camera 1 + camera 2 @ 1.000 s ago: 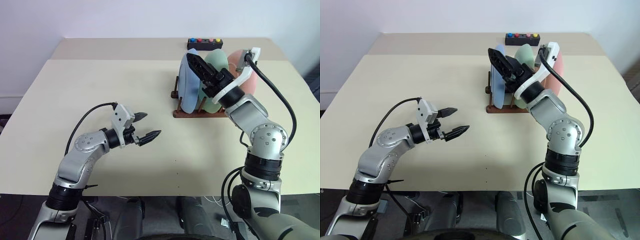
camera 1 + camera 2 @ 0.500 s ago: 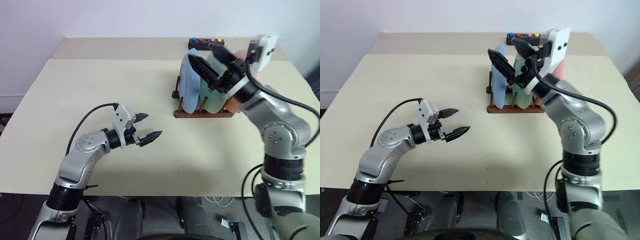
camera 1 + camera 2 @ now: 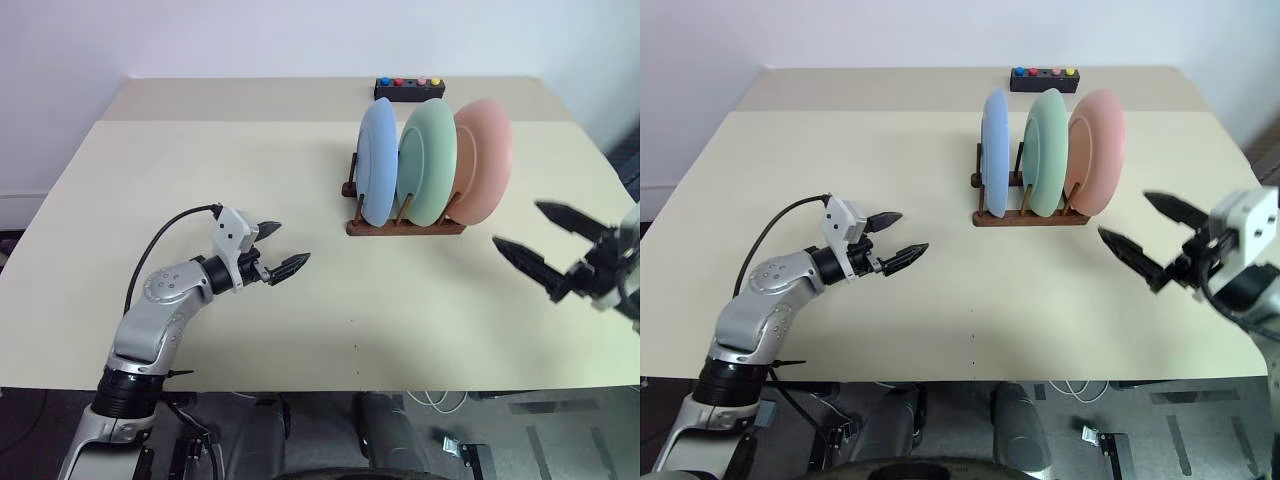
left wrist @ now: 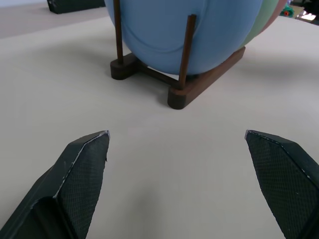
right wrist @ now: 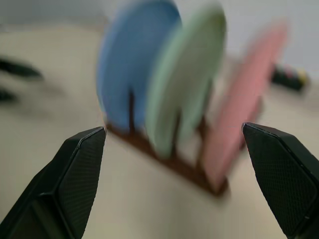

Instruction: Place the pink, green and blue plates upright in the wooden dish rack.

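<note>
Both jaws gape wide and empty: left gripper (image 3: 278,250) hovers over the near-left table (image 3: 200,180), while right gripper (image 3: 545,243) has pulled back from the rack (image 3: 405,226), leaving blue plate (image 3: 378,160), green plate (image 3: 426,160) and pink plate (image 3: 484,160) upright; task looks finished.

Silver-grey jointed arms with black cables end in black, textured, pointed fingers (image 4: 82,172) (white wrist housings).

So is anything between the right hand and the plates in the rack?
Nothing visible. The open right hand hangs over bare table, apart from the pink plate, green plate and blue plate standing in the wooden dish rack.
</note>
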